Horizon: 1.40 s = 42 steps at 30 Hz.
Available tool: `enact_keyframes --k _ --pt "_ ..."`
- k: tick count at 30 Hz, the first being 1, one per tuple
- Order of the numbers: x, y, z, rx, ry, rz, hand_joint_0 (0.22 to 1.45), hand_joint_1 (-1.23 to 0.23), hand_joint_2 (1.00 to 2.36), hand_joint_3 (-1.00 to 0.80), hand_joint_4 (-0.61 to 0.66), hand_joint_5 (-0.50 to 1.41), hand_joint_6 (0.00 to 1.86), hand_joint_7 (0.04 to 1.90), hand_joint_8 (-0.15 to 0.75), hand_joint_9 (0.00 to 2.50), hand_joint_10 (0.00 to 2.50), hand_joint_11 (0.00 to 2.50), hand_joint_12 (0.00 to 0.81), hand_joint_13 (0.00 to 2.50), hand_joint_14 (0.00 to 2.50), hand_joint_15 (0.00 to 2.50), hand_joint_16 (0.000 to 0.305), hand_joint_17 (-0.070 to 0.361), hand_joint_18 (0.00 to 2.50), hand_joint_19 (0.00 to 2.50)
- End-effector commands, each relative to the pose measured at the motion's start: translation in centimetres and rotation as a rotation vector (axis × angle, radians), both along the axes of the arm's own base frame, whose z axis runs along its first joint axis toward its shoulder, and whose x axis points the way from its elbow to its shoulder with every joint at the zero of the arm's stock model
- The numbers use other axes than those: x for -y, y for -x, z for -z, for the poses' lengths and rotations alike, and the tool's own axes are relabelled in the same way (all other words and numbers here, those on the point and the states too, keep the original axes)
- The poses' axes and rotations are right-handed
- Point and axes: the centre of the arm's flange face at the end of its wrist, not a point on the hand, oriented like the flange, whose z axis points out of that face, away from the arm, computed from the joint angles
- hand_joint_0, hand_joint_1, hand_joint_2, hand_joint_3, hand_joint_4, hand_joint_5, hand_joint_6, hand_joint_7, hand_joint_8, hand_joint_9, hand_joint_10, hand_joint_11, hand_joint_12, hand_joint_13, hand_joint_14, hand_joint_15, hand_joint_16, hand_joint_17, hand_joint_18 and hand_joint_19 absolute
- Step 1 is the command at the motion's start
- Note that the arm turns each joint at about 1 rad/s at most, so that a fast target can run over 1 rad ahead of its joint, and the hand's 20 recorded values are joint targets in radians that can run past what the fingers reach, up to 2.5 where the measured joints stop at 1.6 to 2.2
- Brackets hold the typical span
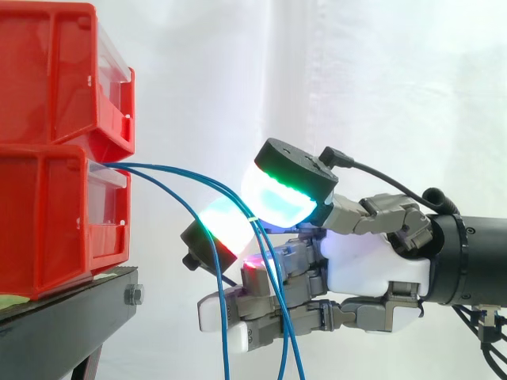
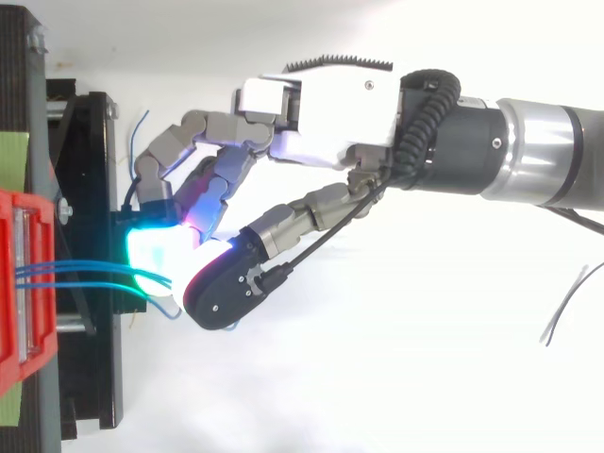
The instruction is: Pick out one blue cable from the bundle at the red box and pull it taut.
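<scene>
From the lower red box (image 1: 47,229), left of the robot hand (image 1: 372,261), the blue cables (image 1: 166,169) run rightward, long axis roughly level. They bend downward where the glowing pads (image 1: 281,198) pinch them. Two strands seem caught together, so a pull may tauten both, and a weak pinch could slip.

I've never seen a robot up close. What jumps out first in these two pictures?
The glowing pads, green, white and red, on the robot hand at centre right catch the eye first. They pinch thin blue cables that arch out of the lower of two red bins at the left.
</scene>
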Motion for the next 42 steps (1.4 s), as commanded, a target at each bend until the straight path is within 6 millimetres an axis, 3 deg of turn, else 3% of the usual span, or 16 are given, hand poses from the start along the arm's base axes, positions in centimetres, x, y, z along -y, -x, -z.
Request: enact_keyframes --k 1,7,11,17,19,24,28,33,36,37,42 --pt "0.15 0.02 -0.1 0.001 0.0 0.002 0.59 -0.59 1.0 -0.46 0.03 -0.16 0.88 0.96 0.214 1.06 0.02 0.75 0.112 0.84 0.01 0.4 0.008 0.018 0.52 0.49" --pt "0.03 0.03 -0.07 -0.002 0.0 0.0 0.56 -0.44 1.0 -0.5 0.05 -0.15 0.86 0.94 0.213 1.06 0.02 0.74 0.112 0.84 0.02 0.41 0.009 0.019 0.5 0.51" --pt "0.03 0.01 0.03 -0.002 0.0 0.0 0.51 -0.42 1.0 -0.5 0.07 -0.15 0.86 0.94 0.228 1.07 0.02 0.74 0.122 0.85 0.01 0.39 0.011 0.024 0.52 0.49" --pt "0.15 0.02 -0.1 0.001 0.0 0.002 0.46 -0.67 1.0 -0.5 0.1 -0.15 0.85 0.93 0.241 1.07 0.02 0.74 0.143 0.86 0.01 0.37 0.014 0.032 0.54 0.46" --pt "0.15 0.03 -0.08 0.0 0.0 0.002 0.48 -0.84 1.0 -0.5 0.08 -0.17 0.87 0.91 0.24 1.05 0.02 0.74 0.144 0.85 0.01 0.38 0.013 0.028 0.53 0.45" --pt "0.15 0.02 0.03 -0.002 0.0 0.002 0.61 -0.94 1.0 -0.5 0.0 -0.19 0.9 0.94 0.198 0.99 0.02 0.76 0.124 0.85 0.01 0.4 0.008 0.018 0.54 0.46" --pt "0.15 0.03 -0.08 0.0 0.0 0.002 0.7 -0.88 1.0 -0.5 -0.06 -0.2 0.91 0.99 0.191 1.01 0.02 0.77 0.121 0.87 0.01 0.4 0.008 0.017 0.57 0.45" --pt "0.15 0.02 -0.1 0.001 0.0 0.002 0.67 -0.81 1.01 -0.38 -0.02 -0.21 0.92 1.1 0.204 1.01 0.02 0.76 0.116 0.87 0.02 0.41 0.008 0.017 0.56 0.47" --pt "0.15 0.0 -0.12 0.003 0.0 0.002 0.65 -0.77 1.01 -0.38 0.0 -0.21 0.92 1.08 0.206 1.01 0.02 0.75 0.119 0.87 0.02 0.42 0.007 0.017 0.55 0.49" --pt "0.15 -0.02 -0.02 0.003 0.0 0.002 0.63 -0.72 1.01 -0.36 0.02 -0.21 0.91 0.93 0.215 1.01 0.02 0.76 0.118 0.87 0.02 0.42 0.007 0.017 0.53 0.5" --pt "0.03 0.0 0.02 0.0 0.0 0.0 0.61 -0.69 1.01 -0.35 0.02 -0.21 0.9 0.94 0.216 1.01 0.02 0.76 0.118 0.85 0.02 0.42 0.007 0.017 0.51 0.51"
